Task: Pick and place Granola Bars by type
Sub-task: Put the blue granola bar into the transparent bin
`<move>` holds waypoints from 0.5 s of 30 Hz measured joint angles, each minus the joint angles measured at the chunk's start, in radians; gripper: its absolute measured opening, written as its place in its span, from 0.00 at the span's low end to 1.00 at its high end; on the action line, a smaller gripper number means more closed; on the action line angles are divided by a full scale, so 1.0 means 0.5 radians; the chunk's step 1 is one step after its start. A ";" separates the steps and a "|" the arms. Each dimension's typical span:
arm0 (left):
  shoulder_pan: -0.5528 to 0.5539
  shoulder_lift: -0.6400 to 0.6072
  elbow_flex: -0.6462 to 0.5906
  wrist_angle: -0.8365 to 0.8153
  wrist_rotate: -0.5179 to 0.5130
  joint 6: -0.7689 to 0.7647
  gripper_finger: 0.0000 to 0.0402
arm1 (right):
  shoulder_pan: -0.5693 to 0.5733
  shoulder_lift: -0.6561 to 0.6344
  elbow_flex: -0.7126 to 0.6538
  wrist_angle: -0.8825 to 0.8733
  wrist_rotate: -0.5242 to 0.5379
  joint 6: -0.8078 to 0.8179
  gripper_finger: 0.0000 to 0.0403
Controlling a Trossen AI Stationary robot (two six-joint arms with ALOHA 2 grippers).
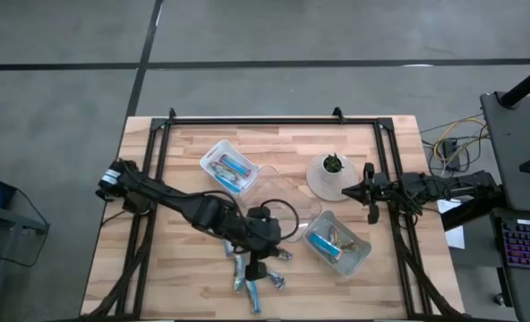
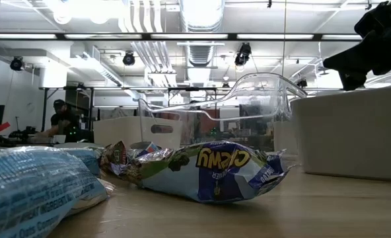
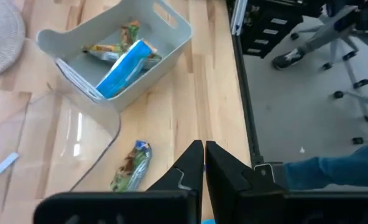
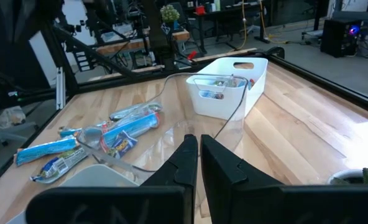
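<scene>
Several granola bars (image 1: 263,274) in blue, silvery and tan wrappers lie flat on the wood near the table's front middle; they fill the foreground of the low view (image 2: 209,173). My left gripper (image 3: 204,163) hovers just above them (image 1: 267,243), shut with nothing between its fingers, slanting down toward the right bin. One tan-green bar (image 3: 132,165) lies on the table ahead of it. My right gripper (image 4: 199,147) waits shut at the table's right side (image 1: 370,193).
A white bin (image 1: 338,244) at the near right holds a blue bar and tan bars (image 3: 123,62). A second white bin (image 1: 229,167) with bars stands at the far left. A clear tray (image 1: 285,204) lies between them; a small plant on a round mat (image 1: 330,173) is behind.
</scene>
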 joint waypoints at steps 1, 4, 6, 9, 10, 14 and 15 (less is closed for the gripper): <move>-0.004 -0.026 -0.066 0.063 0.000 -0.003 0.00 | 0.000 0.000 0.000 0.000 0.000 0.000 0.03; -0.008 -0.127 -0.273 0.265 -0.002 0.012 0.00 | 0.001 0.000 -0.001 0.000 0.000 0.000 0.03; -0.008 -0.189 -0.397 0.372 -0.002 0.002 0.00 | 0.000 0.000 0.000 0.000 0.000 0.000 0.03; -0.014 -0.256 -0.542 0.440 -0.003 -0.007 0.00 | 0.001 0.000 0.000 0.000 0.000 0.000 0.03; -0.015 -0.271 -0.574 0.446 -0.003 -0.008 0.00 | 0.000 0.000 0.000 0.000 0.000 0.000 0.03; -0.016 -0.345 -0.673 0.481 -0.011 -0.008 0.00 | 0.001 0.000 0.000 0.000 0.000 0.000 0.03; -0.017 -0.367 -0.696 0.493 -0.027 -0.004 0.00 | 0.000 0.000 0.000 -0.001 0.000 0.000 0.03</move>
